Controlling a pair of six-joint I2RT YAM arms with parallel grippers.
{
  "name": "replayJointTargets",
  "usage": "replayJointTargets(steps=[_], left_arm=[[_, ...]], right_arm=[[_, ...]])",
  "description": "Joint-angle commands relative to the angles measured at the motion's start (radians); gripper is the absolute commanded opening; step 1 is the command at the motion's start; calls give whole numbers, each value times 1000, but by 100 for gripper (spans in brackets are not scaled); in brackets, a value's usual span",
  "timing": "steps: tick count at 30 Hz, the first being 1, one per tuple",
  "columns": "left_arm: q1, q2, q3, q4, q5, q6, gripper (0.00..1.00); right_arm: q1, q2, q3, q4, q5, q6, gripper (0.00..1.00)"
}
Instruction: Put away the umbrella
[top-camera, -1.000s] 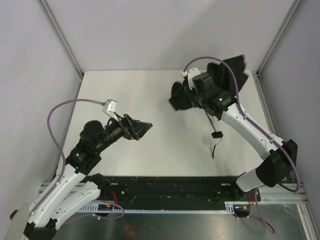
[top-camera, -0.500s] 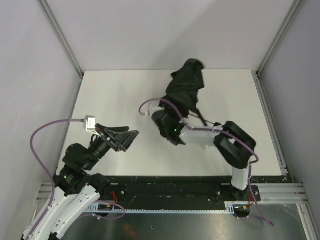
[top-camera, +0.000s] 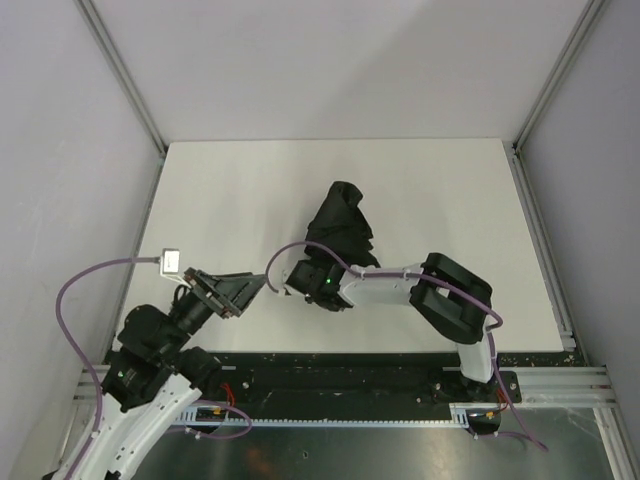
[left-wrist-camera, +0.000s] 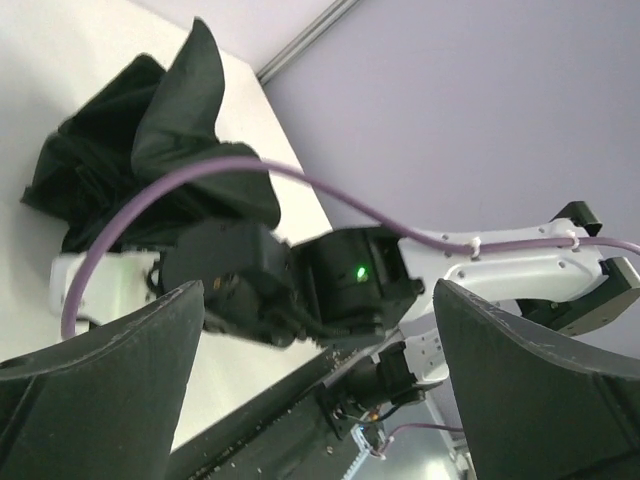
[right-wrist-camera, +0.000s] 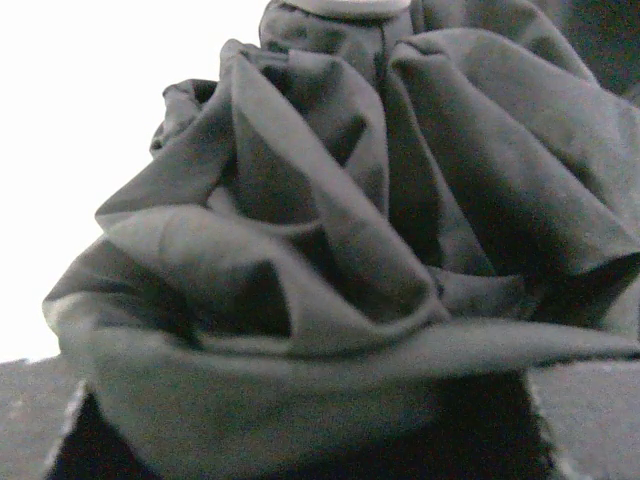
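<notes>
Left gripper (top-camera: 246, 293) hung above the near left part of the table (top-camera: 230, 190), its two fingers spread apart with nothing between them, aimed at the right arm's wrist. The right gripper (top-camera: 320, 262) reached across to the middle of the table and met the near end of the umbrella (top-camera: 342, 225), a crumpled black bundle lying on the white surface and stretching away toward the far side.

From above, the right fingers were lost under the wrist and the cloth. The right wrist view gave what the overhead one could not: the right gripper (right-wrist-camera: 305, 400) had a finger at either lower corner, and the umbrella (right-wrist-camera: 320, 220) filled the whole gap between them in thick, bunched folds, so the fingers were clamped on the fabric.

The left wrist view looked between the fingers of the left gripper (left-wrist-camera: 320, 290) and caught the right wrist side-on, with a green light (left-wrist-camera: 358, 271) glowing on its housing and a purple cable (left-wrist-camera: 300, 185) arching over it. Behind it the umbrella (left-wrist-camera: 140, 160) rose in a pointed flap against the table (left-wrist-camera: 50, 80).

Only cloth and a pale, rounded hard piece could be made out on the umbrella; its handle, strap, shaft and ribs were buried in the folds or behind the arm. The right wrist view cut off the bundle at the top and right edges.
</notes>
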Motion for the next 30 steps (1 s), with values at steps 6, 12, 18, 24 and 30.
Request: replayJointTargets(steps=[6, 12, 18, 24, 30], left_arm=[[4, 176, -26, -238, -28, -275, 99], [5, 233, -156, -247, -38, -519, 99], [22, 329, -239, -88, -25, -632, 99], [42, 446, -357, 197, 23, -758, 99], [67, 570, -419, 501, 1, -763, 99]], right_arm=[[-119, 157, 48, -283, -772, 126, 0], [-170, 181, 51, -300, -883, 113, 0], [-198, 186, 61, -292, -898, 111, 0], [-223, 206, 82, -288, -947, 112, 0], [-258, 221, 96, -294, -1014, 109, 0]])
